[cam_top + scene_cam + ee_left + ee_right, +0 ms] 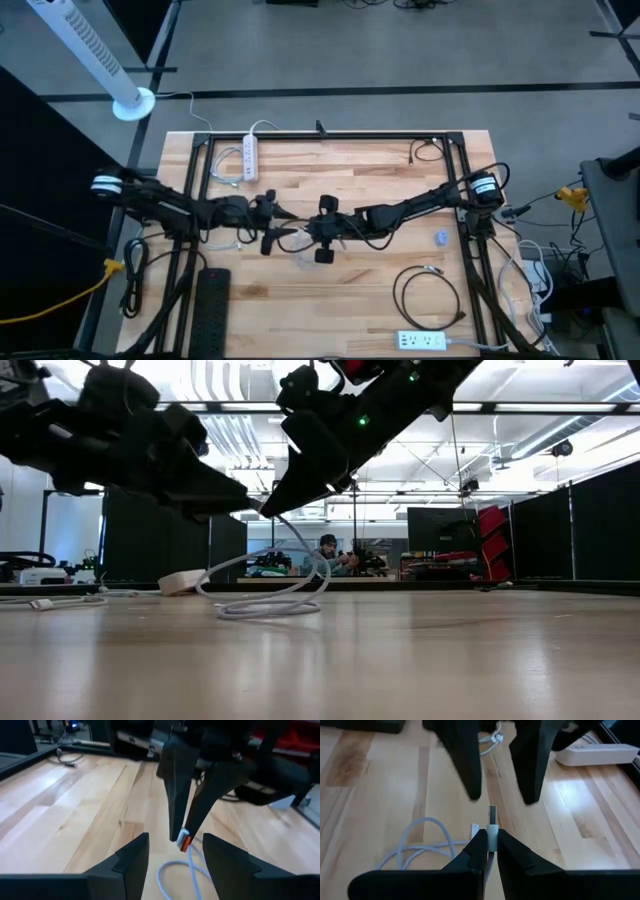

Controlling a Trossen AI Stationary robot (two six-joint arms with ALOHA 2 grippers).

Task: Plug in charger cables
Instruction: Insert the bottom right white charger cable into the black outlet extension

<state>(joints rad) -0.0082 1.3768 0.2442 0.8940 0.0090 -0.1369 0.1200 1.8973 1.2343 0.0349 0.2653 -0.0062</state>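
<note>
Wooden planks of a light butcher-block table [330,300] fill the scene, framed by a dark metal rail. At the near edge, the high view shows a black power strip [210,300] on the left, a white power strip [422,341] on the right, and a black cable [430,295] lying in a round loop between them.

At the middle of the table the two arms meet. The right gripper [489,839] has its fingers pressed together on the plug end of a white charger cable [422,840]; the right wrist view shows the flat metal plug standing out just past the fingertips. The left gripper [175,851] faces it with its fingers spread apart and nothing between them. Only the left wrist view shows an orange-red part on the plug, hanging between the right arm's dark, tapered fingers.

The low view shows what the high view hides: the thin, smooth cable [270,595] rises from a loose coil on the wood up to the raised gripper.

Farther back lies another white power strip [250,157], and a small black cable [425,152] in the far right corner. Beyond the table, a person [335,555] sits in the room.
</note>
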